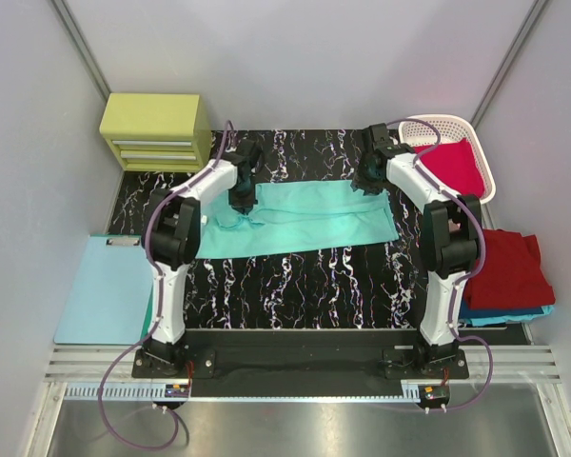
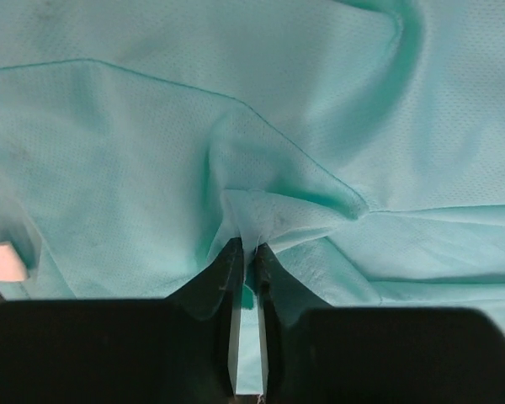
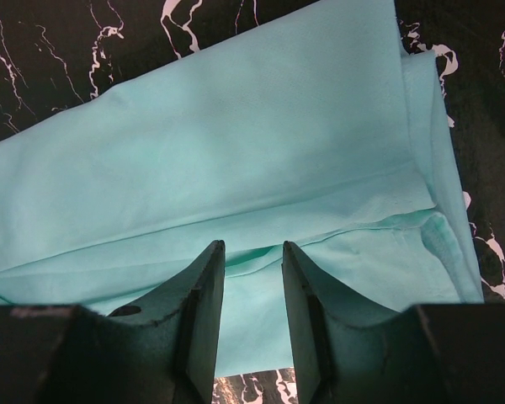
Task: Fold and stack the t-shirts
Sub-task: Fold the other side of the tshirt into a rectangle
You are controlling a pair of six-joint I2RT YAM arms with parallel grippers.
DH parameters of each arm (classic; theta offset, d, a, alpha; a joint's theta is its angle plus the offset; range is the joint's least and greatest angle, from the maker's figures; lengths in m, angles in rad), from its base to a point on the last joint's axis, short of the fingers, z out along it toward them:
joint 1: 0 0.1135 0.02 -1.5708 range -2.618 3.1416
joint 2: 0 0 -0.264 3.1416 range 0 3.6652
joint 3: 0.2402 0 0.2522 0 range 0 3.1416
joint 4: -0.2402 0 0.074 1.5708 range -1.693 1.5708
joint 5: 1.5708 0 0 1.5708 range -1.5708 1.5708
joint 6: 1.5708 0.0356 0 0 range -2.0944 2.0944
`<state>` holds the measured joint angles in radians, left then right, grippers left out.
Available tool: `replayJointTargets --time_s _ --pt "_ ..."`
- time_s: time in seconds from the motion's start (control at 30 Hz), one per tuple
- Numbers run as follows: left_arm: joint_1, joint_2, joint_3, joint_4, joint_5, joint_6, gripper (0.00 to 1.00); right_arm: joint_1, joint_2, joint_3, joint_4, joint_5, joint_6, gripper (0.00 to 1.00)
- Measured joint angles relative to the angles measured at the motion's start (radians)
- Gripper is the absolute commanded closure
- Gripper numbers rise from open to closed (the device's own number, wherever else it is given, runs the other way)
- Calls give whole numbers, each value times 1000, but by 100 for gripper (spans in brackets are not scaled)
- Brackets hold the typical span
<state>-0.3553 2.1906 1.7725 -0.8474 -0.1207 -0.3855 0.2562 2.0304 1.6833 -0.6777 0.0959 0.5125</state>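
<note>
A mint-teal t-shirt [image 1: 305, 221] lies folded into a long band across the black marbled mat [image 1: 295, 281]. At its left end, my left gripper [image 1: 241, 202] is shut on a pinched-up ridge of the cloth [image 2: 261, 215], jaws almost together [image 2: 245, 246]. My right gripper [image 1: 368, 183] is at the shirt's right end. In the right wrist view it stands open [image 3: 252, 248] over the cloth [image 3: 236, 151], with a low fold lying between its fingers [image 3: 204, 278]. A crimson t-shirt [image 1: 454, 167] sits in the basket. A dark red t-shirt [image 1: 509, 267] rests on blue cloth [image 1: 514, 312] at the right.
A white lattice basket [image 1: 438, 122] stands at the back right. A yellow-green drawer unit [image 1: 155, 130] is at the back left. A pale blue clipboard [image 1: 105, 290] lies left of the mat. Grey walls close in both sides.
</note>
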Motion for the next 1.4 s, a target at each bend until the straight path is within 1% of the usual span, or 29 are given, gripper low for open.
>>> replayJointTargets --time_s 0.07,0.17,0.3,0.37,0.4,0.5,0.7,0.9,0.97,1.07,1.23,1.4 --pt "0 -32 -34 7 -12 -1 89 0 0 1 1 1 0 59" --pt "0 -121 -115 16 -36 0 87 0 0 2 0 1 0 59" --pt "0 -214 -174 16 -55 1 55 0 0 2 0 0 0 59" --pt "0 -231 -190 23 -61 -3 47 0 0 2 1 0 0 58" --pt "0 -233 -198 27 -63 -1 40 0 0 2 0 0 0 57" --pt "-2 -234 -232 34 -71 -11 33 0 4 8 0 1 0 57" --pt "-4 -280 -294 36 -86 -34 32 -4 48 55 -6 16 -6 60" --pt "-23 -411 -350 50 -87 -63 32 -15 201 243 -44 27 -9 61" --pt "-41 -458 -374 57 -89 -75 32 -18 256 312 -56 28 -9 62" --pt "-77 -509 -408 60 -90 -92 33 -19 304 369 -69 28 -8 62" --pt "-129 -533 -462 60 -92 -113 33 -19 328 383 -80 40 -8 62" --pt "-150 -533 -488 56 -92 -121 32 -20 342 383 -90 45 -9 63"
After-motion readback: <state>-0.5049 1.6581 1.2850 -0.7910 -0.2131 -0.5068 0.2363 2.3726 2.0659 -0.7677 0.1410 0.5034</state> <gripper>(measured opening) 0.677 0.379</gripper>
